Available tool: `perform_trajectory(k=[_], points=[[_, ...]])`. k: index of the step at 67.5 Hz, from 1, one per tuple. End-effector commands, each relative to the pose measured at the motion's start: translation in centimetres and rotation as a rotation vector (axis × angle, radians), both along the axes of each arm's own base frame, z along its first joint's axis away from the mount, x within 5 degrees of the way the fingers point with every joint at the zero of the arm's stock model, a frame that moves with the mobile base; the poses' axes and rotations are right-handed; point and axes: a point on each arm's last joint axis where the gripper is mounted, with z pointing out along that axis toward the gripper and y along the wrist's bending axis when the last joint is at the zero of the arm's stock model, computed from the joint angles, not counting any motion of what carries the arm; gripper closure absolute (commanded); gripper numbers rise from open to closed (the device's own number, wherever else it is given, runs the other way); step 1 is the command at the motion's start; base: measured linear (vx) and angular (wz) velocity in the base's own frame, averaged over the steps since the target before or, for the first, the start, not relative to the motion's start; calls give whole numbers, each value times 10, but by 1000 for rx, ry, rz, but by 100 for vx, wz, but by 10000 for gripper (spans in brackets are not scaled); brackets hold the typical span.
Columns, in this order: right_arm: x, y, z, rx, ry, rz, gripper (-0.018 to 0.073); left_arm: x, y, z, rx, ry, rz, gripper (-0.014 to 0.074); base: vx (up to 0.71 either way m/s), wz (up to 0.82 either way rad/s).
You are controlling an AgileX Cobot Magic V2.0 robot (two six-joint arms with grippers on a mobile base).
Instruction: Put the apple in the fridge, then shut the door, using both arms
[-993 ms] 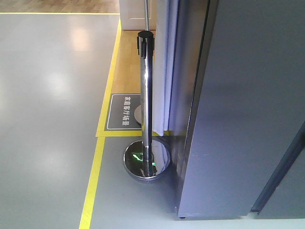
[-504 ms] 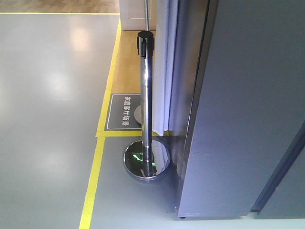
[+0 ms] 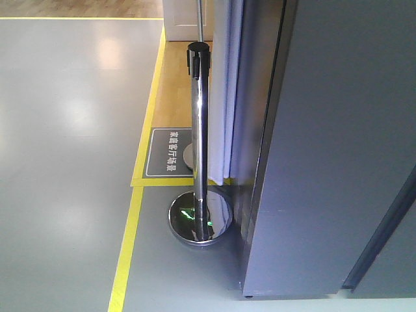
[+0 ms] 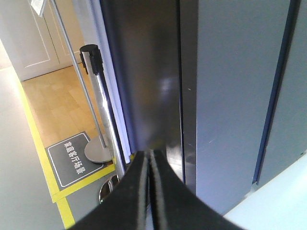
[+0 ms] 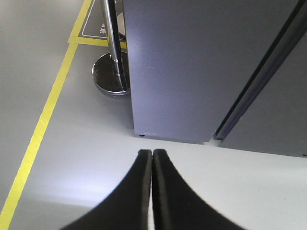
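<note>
The fridge (image 3: 331, 149) fills the right side of the front view as a tall dark grey cabinet standing on the grey floor (image 3: 65, 162), and its door (image 5: 182, 67) sits flush with the neighbouring panel, a thin dark seam running between them. The apple appears in none of the views. The left tool (image 4: 149, 165) has its two black fingers pressed together with nothing between them, pointing at the fridge's dark side edge. The right tool (image 5: 152, 158) is likewise pinched together and empty, hovering over the floor just short of the door's lower corner. A chrome stanchion post (image 3: 199, 130) stands on its round base just left of the fridge, beside a yellow floor line (image 3: 127, 247).
</note>
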Motion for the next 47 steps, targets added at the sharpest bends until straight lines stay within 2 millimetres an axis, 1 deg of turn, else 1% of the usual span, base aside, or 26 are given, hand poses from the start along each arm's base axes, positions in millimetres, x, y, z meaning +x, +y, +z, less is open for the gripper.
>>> perform_trajectory(k=[1, 22, 28, 33, 35, 41, 47], points=[[4, 0, 10, 5, -69, 4, 561, 1, -1, 14, -48, -69, -6, 602, 0, 0], [4, 0, 10, 5, -69, 4, 561, 1, -1, 14, -48, -69, -6, 602, 0, 0], [4, 0, 10, 5, -69, 4, 561, 1, -1, 10, -41, -65, -5, 602, 0, 0], [4, 0, 10, 5, -67, 4, 561, -2, 5, 3, 11, -99, 20, 602, 0, 0], [4, 0, 10, 3, -67, 2, 561, -3, 8, -3, 19, -99, 44, 602, 0, 0], [4, 0, 10, 3, -67, 2, 561, -9, 16, -19, -46, -101, 125, 602, 0, 0], [4, 0, 10, 3, -67, 2, 561, -16, 24, -35, -112, -142, 214, 602, 0, 0]])
